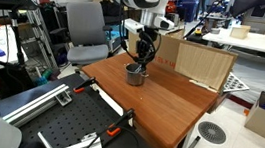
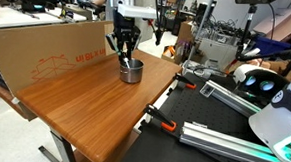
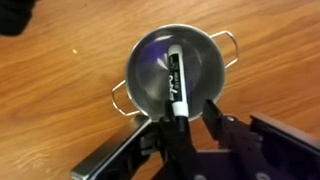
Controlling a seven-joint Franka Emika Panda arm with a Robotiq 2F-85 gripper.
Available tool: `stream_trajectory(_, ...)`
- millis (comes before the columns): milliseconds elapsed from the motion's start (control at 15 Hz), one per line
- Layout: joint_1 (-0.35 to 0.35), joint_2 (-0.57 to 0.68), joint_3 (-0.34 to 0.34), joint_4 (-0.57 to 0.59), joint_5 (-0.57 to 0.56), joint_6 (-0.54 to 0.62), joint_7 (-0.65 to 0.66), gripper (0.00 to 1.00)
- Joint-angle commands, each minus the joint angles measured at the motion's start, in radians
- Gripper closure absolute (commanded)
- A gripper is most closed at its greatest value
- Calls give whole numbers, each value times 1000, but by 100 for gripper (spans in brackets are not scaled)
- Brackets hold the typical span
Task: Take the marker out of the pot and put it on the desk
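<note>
The grey metal pot (image 3: 150, 70) stands on the reddish-brown wooden desk (image 3: 60, 95), seen from above in the wrist view. The dark marker (image 3: 175, 85) with white lettering lies inside it, its upper end leaning at the rim. My gripper (image 3: 190, 116) is open. The marker's end lies between the fingers, against the left one, with a gap to the right one. In both exterior views the gripper (image 1: 141, 63) (image 2: 125, 52) points down into the pot (image 1: 135, 76) (image 2: 132, 71) near the desk's far side (image 1: 169, 103) (image 2: 84, 108). The marker can barely be seen there.
A large cardboard box (image 1: 200, 63) (image 2: 47, 44) stands on the desk right behind the pot. A black perforated board (image 1: 65, 132) (image 2: 217, 145) adjoins the desk, with orange clamps (image 1: 116, 131) at the edge. A grey chair (image 1: 85, 28) stands beyond.
</note>
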Motion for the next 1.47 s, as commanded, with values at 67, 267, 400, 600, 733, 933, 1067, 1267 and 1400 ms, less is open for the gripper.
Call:
stream_trajectory(67,11,29,-1,37,-16,-32,21,99)
stream_trajectory(267,8,26,0,36,-12,-31,16,95)
stream_trajectory(400,8,21,-2,31,-14,-27,18,95)
stream_trajectory(600,16,-3,-9,5,-29,-2,29,95)
stream_trajectory(733,12,-36,-5,-27,-26,18,14,95)
stream_trajectory(933,5,-111,-6,-91,-23,45,6,95)
stream_trajectory(1067,-3,-181,-5,-142,-20,59,-4,95)
stream_trajectory(1267,-14,-292,-3,-214,-16,65,-20,95)
stream_trajectory(1400,-16,-365,3,-257,-12,60,-26,95)
